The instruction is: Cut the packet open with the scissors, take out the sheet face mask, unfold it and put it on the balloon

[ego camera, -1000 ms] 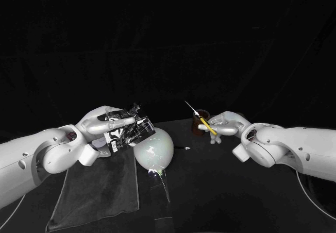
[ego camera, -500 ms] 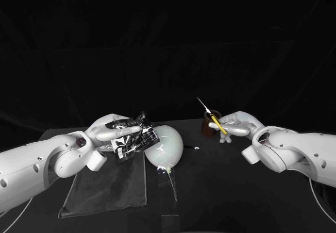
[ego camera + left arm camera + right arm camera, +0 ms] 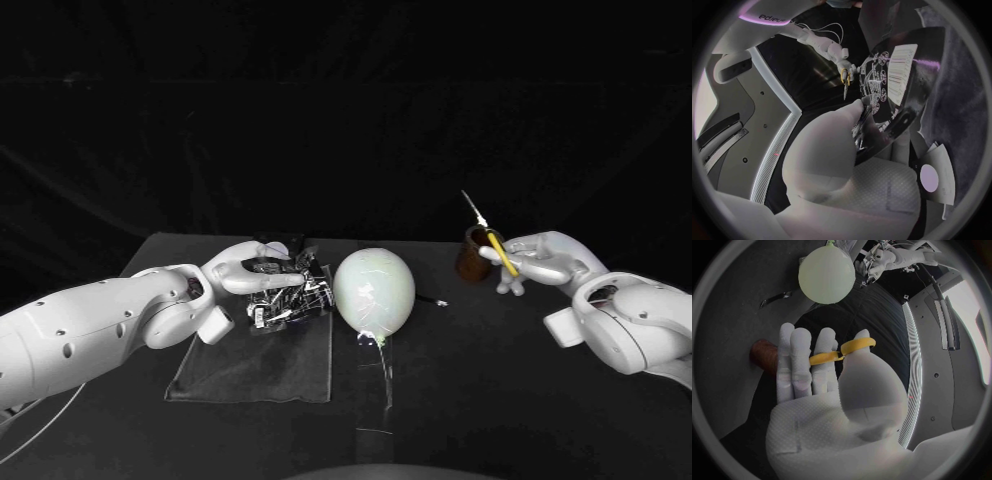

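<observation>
Packet [image 3: 281, 288]: left hand [image 3: 245, 268] is clasping it with closed fingers, lowering it just beside balloon [image 3: 375, 288]. Scissors [image 3: 490, 235]: right hand [image 3: 545, 260] is holding them raised, nearly still; cutting is likely still pending.

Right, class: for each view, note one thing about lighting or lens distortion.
Head view: dark all round, with a bright sheen on the balloon. Left wrist view: a fisheye circle, where the edges of the packet bow. Right wrist view: the balloon glows pale against the dark.
</observation>
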### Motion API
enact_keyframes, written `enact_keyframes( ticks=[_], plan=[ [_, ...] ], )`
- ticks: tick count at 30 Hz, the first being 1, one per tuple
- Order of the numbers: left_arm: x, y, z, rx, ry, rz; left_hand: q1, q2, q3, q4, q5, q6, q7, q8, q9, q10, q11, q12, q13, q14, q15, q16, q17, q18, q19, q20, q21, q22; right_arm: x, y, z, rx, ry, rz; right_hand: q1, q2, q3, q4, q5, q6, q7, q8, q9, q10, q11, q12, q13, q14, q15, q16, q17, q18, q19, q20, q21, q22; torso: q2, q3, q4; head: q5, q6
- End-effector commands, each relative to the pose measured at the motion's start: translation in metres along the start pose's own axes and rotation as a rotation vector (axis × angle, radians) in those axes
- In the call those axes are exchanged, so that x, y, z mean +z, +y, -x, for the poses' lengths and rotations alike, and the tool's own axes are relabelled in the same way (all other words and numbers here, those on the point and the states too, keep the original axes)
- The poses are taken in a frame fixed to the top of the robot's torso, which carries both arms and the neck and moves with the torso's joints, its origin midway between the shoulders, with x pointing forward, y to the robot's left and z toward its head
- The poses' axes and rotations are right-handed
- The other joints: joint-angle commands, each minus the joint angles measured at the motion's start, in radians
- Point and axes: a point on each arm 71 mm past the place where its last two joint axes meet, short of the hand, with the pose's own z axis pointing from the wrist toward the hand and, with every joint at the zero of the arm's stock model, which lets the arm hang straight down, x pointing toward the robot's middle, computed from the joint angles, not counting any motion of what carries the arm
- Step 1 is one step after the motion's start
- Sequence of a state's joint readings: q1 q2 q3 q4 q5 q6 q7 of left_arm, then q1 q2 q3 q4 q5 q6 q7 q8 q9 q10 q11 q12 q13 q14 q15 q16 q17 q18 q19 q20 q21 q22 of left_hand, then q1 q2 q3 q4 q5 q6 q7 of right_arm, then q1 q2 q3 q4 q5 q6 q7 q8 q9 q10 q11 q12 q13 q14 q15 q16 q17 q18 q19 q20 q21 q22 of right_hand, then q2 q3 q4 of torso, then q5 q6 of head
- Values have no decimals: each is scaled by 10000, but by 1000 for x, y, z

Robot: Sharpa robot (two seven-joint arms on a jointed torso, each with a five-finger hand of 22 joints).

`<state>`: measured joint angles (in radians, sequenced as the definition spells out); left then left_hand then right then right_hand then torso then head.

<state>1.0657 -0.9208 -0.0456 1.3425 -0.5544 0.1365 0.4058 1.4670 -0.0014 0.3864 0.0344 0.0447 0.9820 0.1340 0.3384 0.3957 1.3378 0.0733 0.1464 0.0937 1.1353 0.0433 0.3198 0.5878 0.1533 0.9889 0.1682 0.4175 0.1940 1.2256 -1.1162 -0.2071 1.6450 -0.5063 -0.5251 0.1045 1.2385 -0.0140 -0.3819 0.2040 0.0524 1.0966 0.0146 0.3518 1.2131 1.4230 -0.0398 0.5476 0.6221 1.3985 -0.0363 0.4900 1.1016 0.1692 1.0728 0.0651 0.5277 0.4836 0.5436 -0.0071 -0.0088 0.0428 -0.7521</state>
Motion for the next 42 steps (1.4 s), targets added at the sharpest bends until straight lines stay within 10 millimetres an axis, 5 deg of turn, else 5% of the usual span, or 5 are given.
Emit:
enact_keyframes(
  ticks=[1, 20, 27, 29, 42],
  plan=[
    [-3, 9, -2, 1103, 453, 189, -21, -1, 294, -359, 34, 43, 30, -31, 232, -135, 1, -94, -10, -146, 7, -92, -23, 153, -148, -10, 45, 24, 1, 2, 1, 85, -91, 211, 3130, 3051, 23, -38, 13, 75, 4, -61, 9, 128, -46, 1359, 58, -234, -293, 16, 8, 119, -57, 2, -20, 9, -1, 5, 12, 367, -112],
    [-15, 41, 7, 3294, 784, 2108, -451, -1111, 253, -591, 26, -653, 535, -957, -264, -1552, 601, -871, -308, -1199, 549, -690, -264, -73, -1235, 298, -52, 81, 2, 1, 1, 148, -81, 201, 3116, 3043, 17, -21, 8, 89, 9, -71, 4, 134, -44, 1317, 25, -232, -294, -22, -8, 119, -56, 2, -18, 12, 9, 10, -8, 1061, -461],
    [-13, 41, 5, 3708, 715, 2258, -939, -1866, 175, -430, 27, -1634, 856, -1651, -614, -2886, 1052, -851, -317, -2469, 1057, -1344, -671, -350, -2548, 906, -1212, -553, 3, 2, 0, 193, -30, 196, 3078, 3027, -10, 18, 4, 93, 19, -99, -6, 119, -36, 1155, -118, -249, -288, -138, -56, 117, -61, 4, -20, 15, 9, 8, -5, 1098, -513],
    [-13, 41, 6, 3824, 636, 2274, -1087, -1982, -137, -342, 51, -3202, 967, -2263, -1103, -3893, 1408, -864, -310, -3288, 1418, -1759, -924, -499, -3221, 1141, -1740, -834, 3, 2, -1, 206, -14, 192, 3066, 3025, -18, 31, 4, 96, 21, -108, -9, 112, -33, 1096, -169, -251, -286, -146, -59, 117, -64, 5, -21, 15, 10, 7, -5, 1108, -520],
    [-18, 37, 16, 4000, -153, 2012, -213, -1473, -2805, 241, 32, -3789, 1399, -2291, -1308, -5148, 1725, -665, -271, -4684, 1804, -2171, -1706, -823, -5097, 1229, -2918, -1420, 4, 1, -2, 245, 31, 182, 3051, 3022, -30, 48, 4, 100, 24, -119, -13, 99, -30, 1000, -257, -255, -282, -158, -63, 115, -69, 7, -24, 16, 3, 6, 3, 1088, -579]
  ],
)
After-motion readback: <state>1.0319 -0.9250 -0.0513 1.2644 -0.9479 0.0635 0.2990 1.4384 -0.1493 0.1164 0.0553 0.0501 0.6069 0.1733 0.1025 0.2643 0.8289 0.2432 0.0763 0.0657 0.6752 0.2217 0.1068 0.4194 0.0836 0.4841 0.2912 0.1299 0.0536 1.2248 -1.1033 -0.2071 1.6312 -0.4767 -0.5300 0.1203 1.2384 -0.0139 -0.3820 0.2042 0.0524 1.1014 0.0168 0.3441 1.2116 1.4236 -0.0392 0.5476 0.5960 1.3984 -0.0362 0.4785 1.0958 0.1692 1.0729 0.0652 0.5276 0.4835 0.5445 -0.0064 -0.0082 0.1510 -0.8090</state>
